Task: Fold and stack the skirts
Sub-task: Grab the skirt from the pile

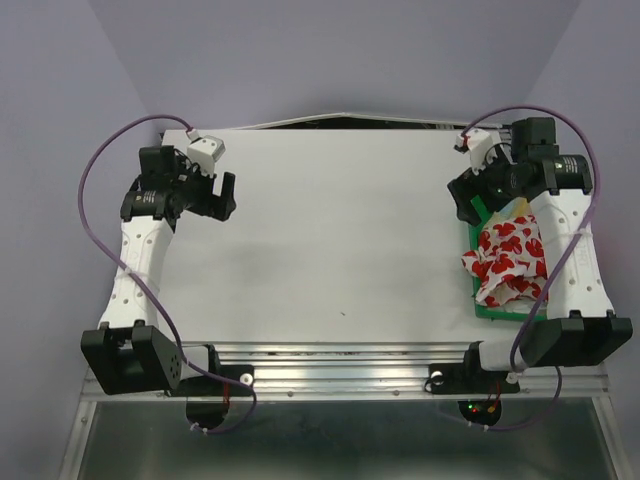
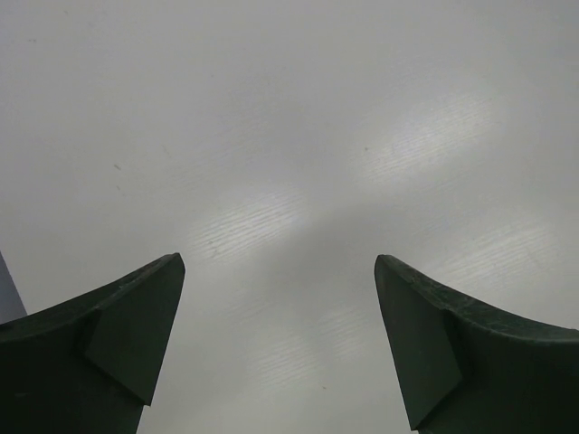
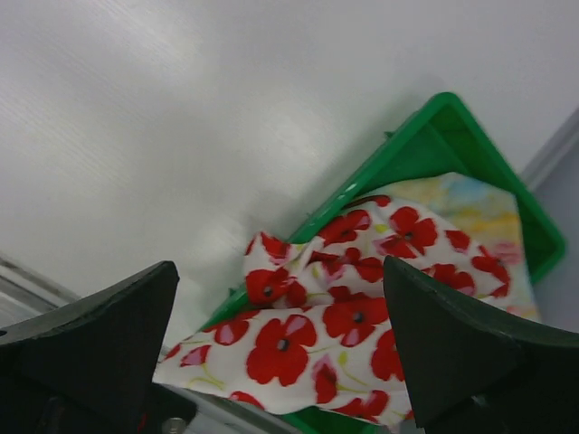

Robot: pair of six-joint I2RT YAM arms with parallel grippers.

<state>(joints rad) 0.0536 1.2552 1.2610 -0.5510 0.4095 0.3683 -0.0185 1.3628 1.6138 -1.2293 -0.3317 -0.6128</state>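
Observation:
The white skirt with red flowers (image 1: 510, 260) lies crumpled in the green tray (image 1: 495, 312) at the right edge, part of it spilling over the tray's left rim. Under it, a corner of the pale yellow floral skirt (image 3: 470, 199) shows in the right wrist view; a sliver of that yellow skirt (image 1: 518, 207) also peeks out in the top view. My right gripper (image 3: 280, 267) hangs open above the red-flowered skirt (image 3: 344, 316), holding nothing. My left gripper (image 1: 225, 195) is at the far left, open over bare table (image 2: 289, 136) with nothing between its fingers (image 2: 136, 316).
The green tray (image 3: 434, 127) sits along the table's right edge, close to the right arm. The white tabletop (image 1: 330, 230) stretches between the two arms. Purple cables (image 1: 100, 170) loop beside each arm.

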